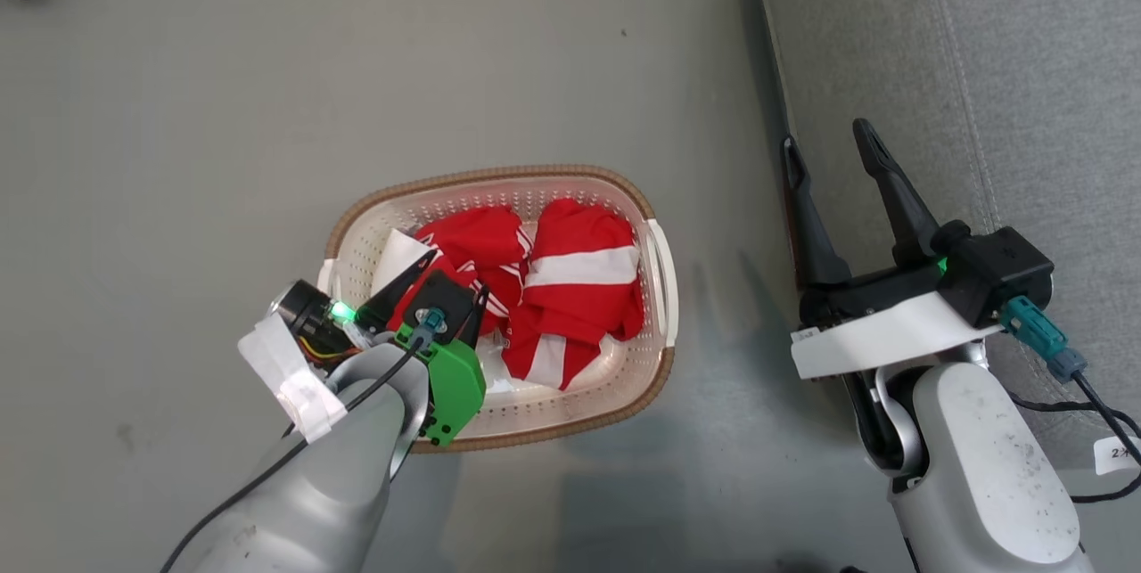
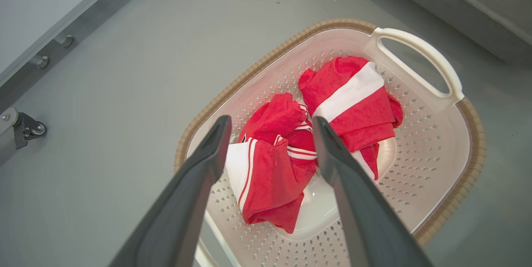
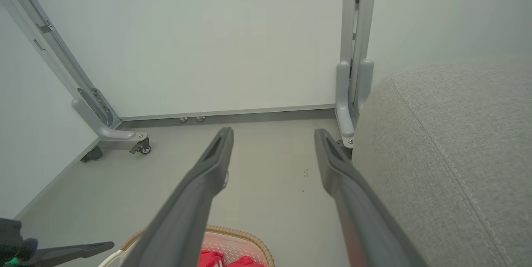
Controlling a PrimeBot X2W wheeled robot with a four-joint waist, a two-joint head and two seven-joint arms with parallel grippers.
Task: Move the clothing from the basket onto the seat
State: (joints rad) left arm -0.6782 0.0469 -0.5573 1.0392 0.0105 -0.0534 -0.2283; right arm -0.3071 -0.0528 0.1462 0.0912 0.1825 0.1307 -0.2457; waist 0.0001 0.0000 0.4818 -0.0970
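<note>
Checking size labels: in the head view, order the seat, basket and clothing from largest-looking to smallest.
1. seat, largest even though the frame crops it
2. basket
3. clothing, lying inside the basket

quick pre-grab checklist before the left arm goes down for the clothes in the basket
1. left gripper open: ok, fingers spread wide.
2. Aimed at the clothing: ok, the nearer red garment sits between its fingers in the left wrist view.
3. Clothing all in the basket: ok, both pieces bunched inside.
4. Height above the fabric: cannot tell.
5. right gripper out of the way: ok, open, beside the seat, apart from the basket.
</note>
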